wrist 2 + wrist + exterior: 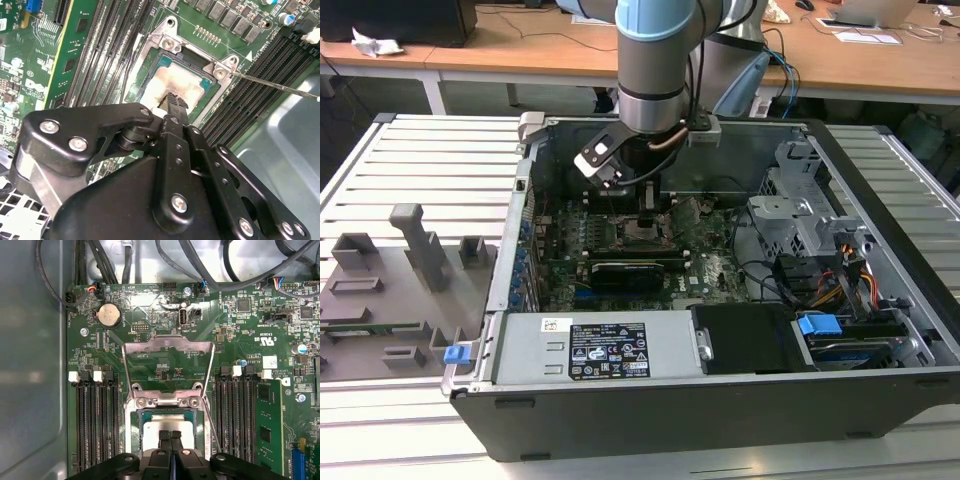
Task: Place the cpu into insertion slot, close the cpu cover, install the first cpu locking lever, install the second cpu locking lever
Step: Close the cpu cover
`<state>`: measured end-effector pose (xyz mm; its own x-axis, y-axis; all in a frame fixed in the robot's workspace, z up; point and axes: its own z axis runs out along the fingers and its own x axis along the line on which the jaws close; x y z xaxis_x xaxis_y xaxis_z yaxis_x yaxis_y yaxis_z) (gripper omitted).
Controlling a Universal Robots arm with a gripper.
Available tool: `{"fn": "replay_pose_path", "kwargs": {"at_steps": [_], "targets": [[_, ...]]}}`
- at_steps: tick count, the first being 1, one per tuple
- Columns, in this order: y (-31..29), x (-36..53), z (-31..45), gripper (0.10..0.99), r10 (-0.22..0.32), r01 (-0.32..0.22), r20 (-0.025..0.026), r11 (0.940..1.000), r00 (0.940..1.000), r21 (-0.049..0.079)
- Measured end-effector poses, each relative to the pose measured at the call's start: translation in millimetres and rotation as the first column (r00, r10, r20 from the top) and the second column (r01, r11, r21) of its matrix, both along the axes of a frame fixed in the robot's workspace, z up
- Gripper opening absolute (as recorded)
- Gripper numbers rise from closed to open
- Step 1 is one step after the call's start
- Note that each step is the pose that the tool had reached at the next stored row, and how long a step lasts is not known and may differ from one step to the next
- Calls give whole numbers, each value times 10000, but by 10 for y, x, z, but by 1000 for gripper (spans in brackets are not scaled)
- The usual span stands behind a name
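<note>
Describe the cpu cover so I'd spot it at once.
In the first wrist view, find the green motherboard, then the silvery cpu seated on it. The cpu cover is the grey metal frame swung open beside it, board visible through its window.

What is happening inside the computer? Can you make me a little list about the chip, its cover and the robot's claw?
cpu: lying flat in the socket, pale top up
cpu cover: open, tilted back off the socket
gripper: shut, tips just over the cpu's top
locking lever: thin rod standing away from the socket
place: motherboard inside the open computer case
</note>
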<state>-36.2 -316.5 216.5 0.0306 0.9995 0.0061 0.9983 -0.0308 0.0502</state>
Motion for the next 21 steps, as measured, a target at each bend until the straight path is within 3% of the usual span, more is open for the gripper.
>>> {"fn": "replay_pose_path", "kwargs": {"at_steps": [13, 21], "targets": [[0, 0, 72, 106, 0, 0, -4, 10000, 10000, 2], [0, -1, 202, 106, -1, 1, -5, 10000, 10000, 2]]}}
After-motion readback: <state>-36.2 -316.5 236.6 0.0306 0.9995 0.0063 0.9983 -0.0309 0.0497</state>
